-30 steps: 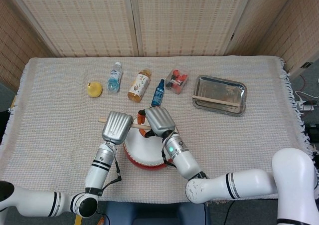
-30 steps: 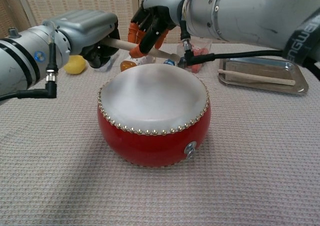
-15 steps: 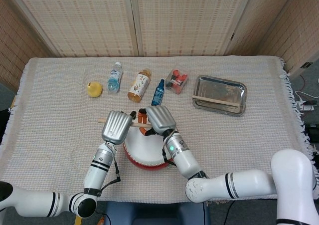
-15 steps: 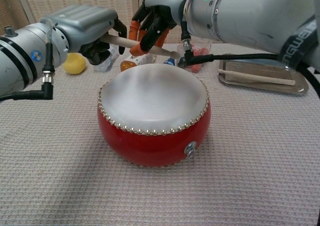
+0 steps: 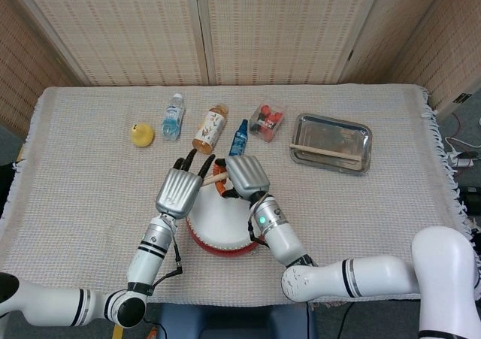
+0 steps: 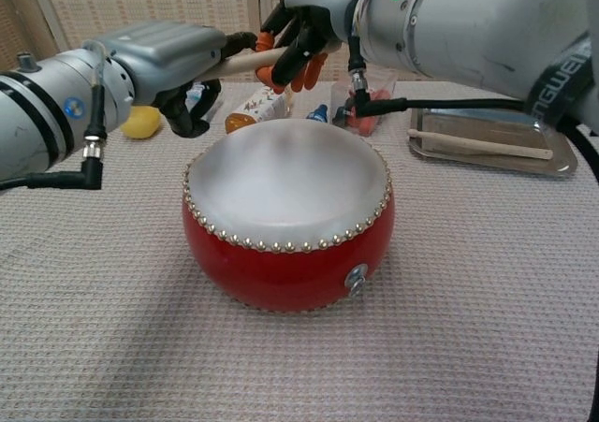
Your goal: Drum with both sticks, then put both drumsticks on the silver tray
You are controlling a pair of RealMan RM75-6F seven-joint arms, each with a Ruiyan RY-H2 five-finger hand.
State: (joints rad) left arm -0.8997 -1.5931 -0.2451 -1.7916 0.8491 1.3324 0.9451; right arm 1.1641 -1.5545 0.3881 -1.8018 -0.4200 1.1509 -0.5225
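1. You have two drumsticks: one lies in the silver tray (image 5: 359, 163), seen as drumstick in tray (image 6: 487, 145); the second drumstick (image 6: 245, 60) is raised above the far edge of the red drum (image 6: 287, 227).
2. Your right hand (image 5: 245, 177) pinches that second drumstick, orange-tipped fingers (image 6: 302, 62) wrapped on it.
3. Your left hand (image 5: 180, 190) is beside it, fingers spread; the stick's other end runs against them, but you cannot tell whether they grip.
4. Behind the drum lie three bottles, one yellow fruit (image 5: 141, 134) and one clear box (image 5: 267, 119).

Drumstick (image 5: 322, 151) lies in tray (image 5: 359, 137), right of drum (image 5: 218, 224).
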